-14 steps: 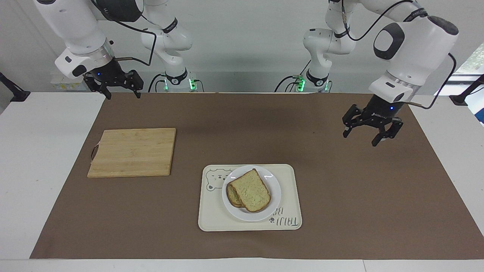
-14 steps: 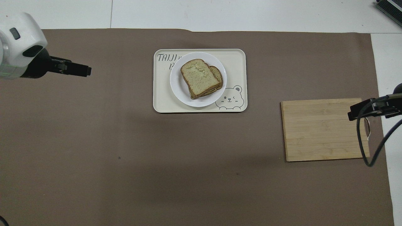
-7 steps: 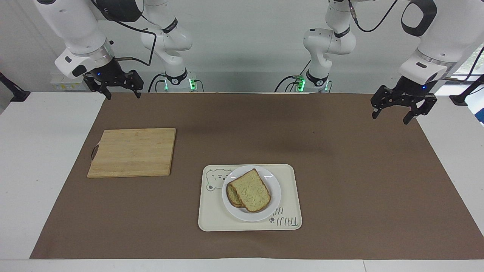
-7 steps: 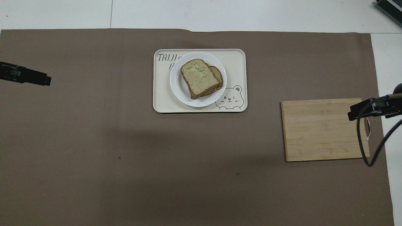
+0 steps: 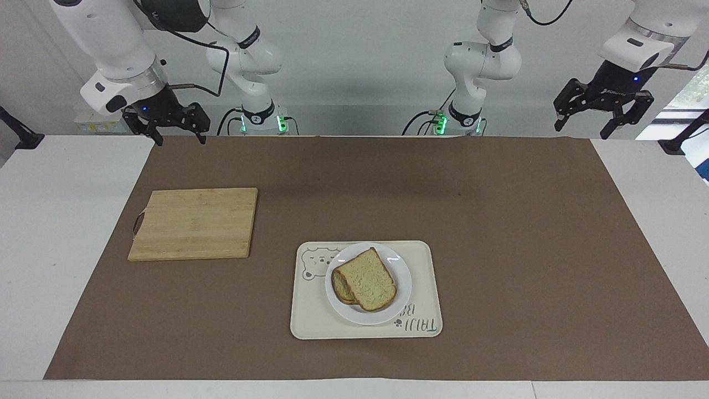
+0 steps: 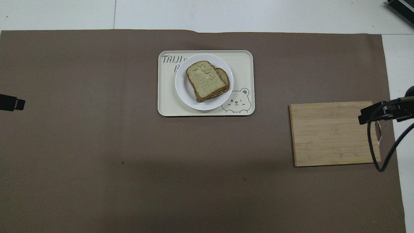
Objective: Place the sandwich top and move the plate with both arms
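The sandwich top [image 5: 368, 280], a pale speckled slice with brown crust, lies on another slice on the small white plate [image 5: 401, 277]. It also shows in the overhead view [image 6: 204, 79] on the plate [image 6: 181, 87]. The plate stands on the cream bear tray [image 5: 426, 288]. My left gripper [image 5: 581, 132] hangs open and empty, high over the mat's corner at the left arm's end, well clear of the plate. Only its tip shows in the overhead view [image 6: 13, 103]. My right gripper [image 5: 181, 141] waits open and empty over the mat's edge at the right arm's end.
A wooden cutting board [image 5: 194, 223] lies bare toward the right arm's end, nearer to the robots than the tray. In the overhead view the right gripper [image 6: 367, 117] and its cable overlap the board's handle edge. A brown mat [image 5: 498, 233] covers the table.
My left gripper has risen and drawn back from over the mat to its corner by the robots, open throughout. The right arm, plate and bread have not moved.
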